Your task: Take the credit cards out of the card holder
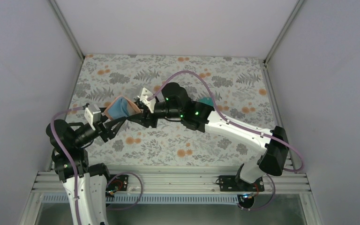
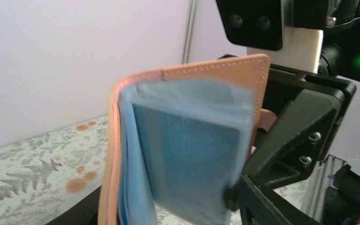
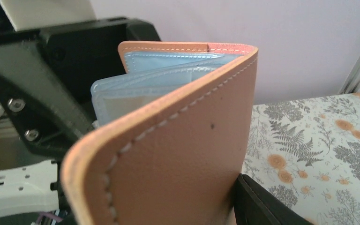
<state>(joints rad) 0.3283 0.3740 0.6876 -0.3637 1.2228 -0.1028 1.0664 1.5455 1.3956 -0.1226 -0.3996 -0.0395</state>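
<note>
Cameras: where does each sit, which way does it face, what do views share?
Top external: above, behind the bases, looking down on the table; left arm and right arm meet at the holder.
Left wrist: on the left arm, facing the holder's blue inside, right arm behind; own jaws low in frame.
Right wrist: on the right arm, facing the holder's tan cover, left arm behind; one own jaw lower right.
Shared: both wrists see the holder, opposite sides.

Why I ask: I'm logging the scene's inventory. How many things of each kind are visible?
Robot arms: 2, left arm, right arm
Card holder: 1
Credit cards: 2, a bluish card in the holder's sleeve, a teal card partly hidden beyond the right arm
Total: 5
</note>
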